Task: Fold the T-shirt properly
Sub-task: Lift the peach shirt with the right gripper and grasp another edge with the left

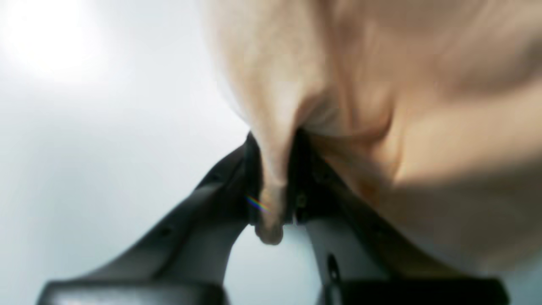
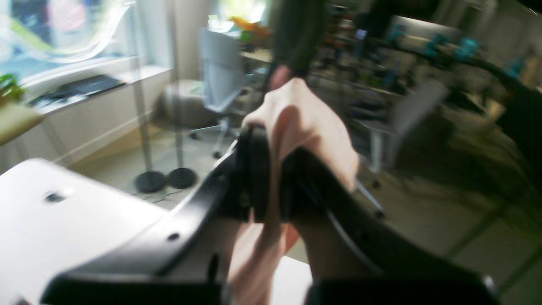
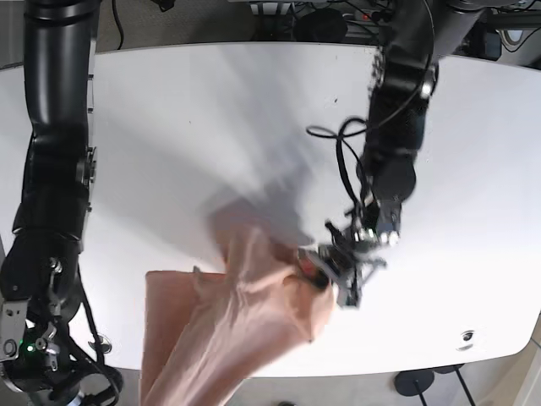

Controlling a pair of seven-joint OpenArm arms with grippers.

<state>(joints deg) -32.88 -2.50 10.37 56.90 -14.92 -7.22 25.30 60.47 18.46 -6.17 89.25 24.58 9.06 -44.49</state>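
Right end effector (image 2: 275, 169) clenched on a blurred fold of peach T-shirt (image 2: 305, 127), its lower body cut off. Left end effector (image 1: 275, 178) likewise pinching cloth. T-shirt lifted between both, motion-smeared, trailing off the white desk (image 3: 211, 110) edge.

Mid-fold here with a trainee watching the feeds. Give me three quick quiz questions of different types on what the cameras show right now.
1. True or false: the left gripper is shut on a bunch of the T-shirt.
2. Multiple choice: in the base view, the T-shirt is A) flat and spread on the table, B) lifted, stretched between both arms, C) off the table entirely.
3. Fill in: the right gripper is shut on ____.

Key: 1 true; 2 B; 3 the T-shirt's cloth.
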